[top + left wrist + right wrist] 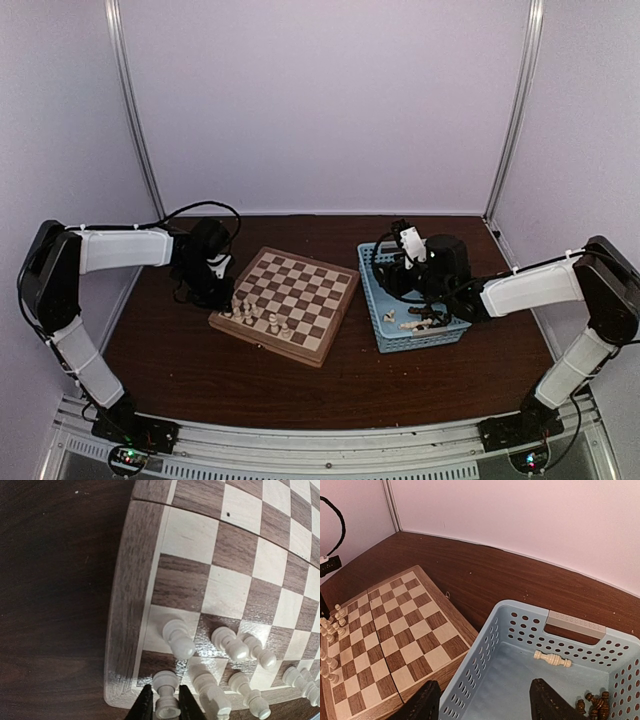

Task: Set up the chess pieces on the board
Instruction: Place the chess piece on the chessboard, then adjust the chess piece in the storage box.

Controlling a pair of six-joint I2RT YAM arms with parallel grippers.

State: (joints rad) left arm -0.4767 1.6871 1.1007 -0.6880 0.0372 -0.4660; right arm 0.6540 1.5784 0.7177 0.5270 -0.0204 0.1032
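Top external view. Chessboard (312, 283), square, thick wood, tan and brown checks with a light rim: lies at an angle on dark brown wooden tabletop (300, 390), left of centre. Cream-white chess pieces (258, 315), small turned figurines: stand clustered along the near-left edge of the chessboard. Light-blue perforated plastic basket (372, 300): sits just beside the chessboard's right side, with loose cream and dark pieces (420, 322) inside. Left arm (120, 248): reaches to the chessboard's left corner. Right arm (530, 288): reaches over the basket.

Left wrist view. Left gripper (165, 690): black fingers low over the corner region, one on each side of a single cream piece (166, 707) standing upright on an edge square. Whether they pinch its sides or stand just off them cannot be told. Several more cream figurines stand upright on neighbouring squares of the two outer rows.

Right wrist view. Right gripper (484, 683): fingers spread wide apart, hanging above the basket's near corner. Lying cream piece (552, 659): on its side on the basket floor, near the grey handle (575, 622). Dark brown pieces (592, 704): heaped in the lower right corner of the basket. Chessboard at left, just beside the basket wall.
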